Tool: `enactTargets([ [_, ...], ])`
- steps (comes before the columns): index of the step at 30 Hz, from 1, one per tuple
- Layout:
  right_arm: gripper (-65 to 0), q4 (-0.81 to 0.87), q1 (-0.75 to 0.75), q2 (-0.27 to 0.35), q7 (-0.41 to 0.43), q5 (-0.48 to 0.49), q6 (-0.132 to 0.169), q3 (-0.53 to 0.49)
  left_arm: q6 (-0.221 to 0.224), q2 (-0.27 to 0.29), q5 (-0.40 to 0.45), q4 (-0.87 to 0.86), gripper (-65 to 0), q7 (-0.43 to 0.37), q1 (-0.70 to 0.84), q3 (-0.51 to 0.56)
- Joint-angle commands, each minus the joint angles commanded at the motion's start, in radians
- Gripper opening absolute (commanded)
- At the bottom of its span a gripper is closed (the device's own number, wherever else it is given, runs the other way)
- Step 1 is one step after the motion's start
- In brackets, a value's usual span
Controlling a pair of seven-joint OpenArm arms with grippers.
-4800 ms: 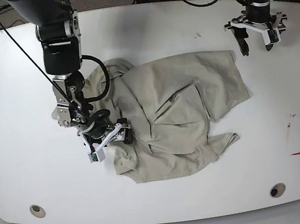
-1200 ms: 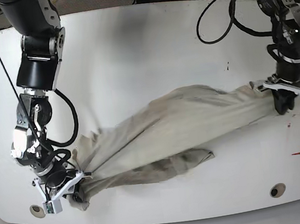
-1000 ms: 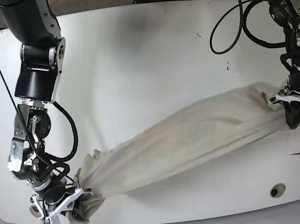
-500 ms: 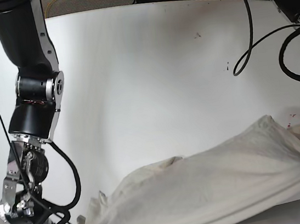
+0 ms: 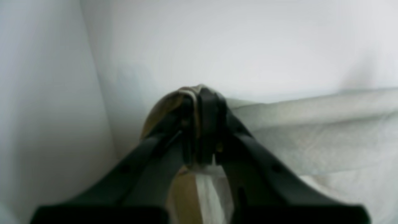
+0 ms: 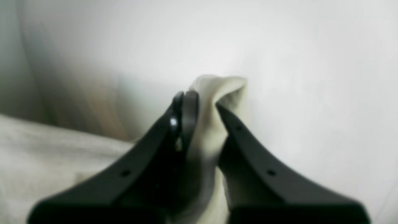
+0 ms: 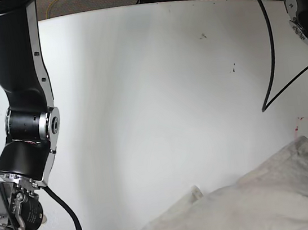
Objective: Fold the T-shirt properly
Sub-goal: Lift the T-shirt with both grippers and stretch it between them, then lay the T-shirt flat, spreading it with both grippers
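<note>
The khaki T-shirt hangs stretched between my two grippers, lifted off the table and filling the base view's bottom edge. In the left wrist view my left gripper is shut on a pinched edge of the T-shirt, which runs away to the right. In the right wrist view my right gripper is shut on a bunched corner of the T-shirt, and the cloth trails off to the lower left. Neither gripper shows in the base view.
The white table lies below the cloth. A red tape mark sits near its right edge. My left arm's black links stand tall at the left. A black cable hangs at the right.
Both arms have risen and pulled toward the table's near edge, carrying the stretched T-shirt. The shirt has dropped to the base view's bottom edge and the grippers have left that view.
</note>
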Motion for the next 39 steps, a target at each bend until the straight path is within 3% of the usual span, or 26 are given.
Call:
enactTargets([
  [5, -63.7, 0.055, -0.121, 0.02, -0.009, 0.0, 0.0, 0.005, 0.0, 0.008, 0.0, 0.002, -65.0, -0.018, 0.123, -0.006],
  [9, -63.7, 0.11, -0.262, 0.025, -0.006, 0.0, 0.0, 0.052, -0.003, 0.046, -0.002, 0.003, -65.0, -0.061, 0.222, -0.015],
  [14, -63.7, 0.218, -0.509, 0.023, -0.006, 0.006, 0.0, 0.141, -0.095, 0.063, -0.002, 0.006, -65.0, -0.078, 0.414, -0.078],
  [21, -63.7, 0.305, -0.784, 0.017, -0.003, 0.011, 0.003, 0.21, -0.18, 0.146, -0.002, 0.011, -65.0, -0.083, 0.647, -0.169],
  [26, -63.7, 0.348, -0.954, -0.032, -0.003, 0.011, 0.012, 0.29, -0.245, 0.213, 0.003, 0.009, -65.0, -0.083, 0.796, -0.23],
  [34, -63.9, 0.394, -1.168, -0.064, -0.003, 0.012, 0.012, 0.351, -0.313, 0.273, 0.006, 0.006, -65.0, -0.083, 0.991, -0.304],
  [39, -64.0, 0.413, -1.258, -0.095, -0.003, 0.012, 0.014, 0.353, -0.327, 0.279, 0.005, 0.006, -65.0, -0.081, 1.085, -0.333],
])
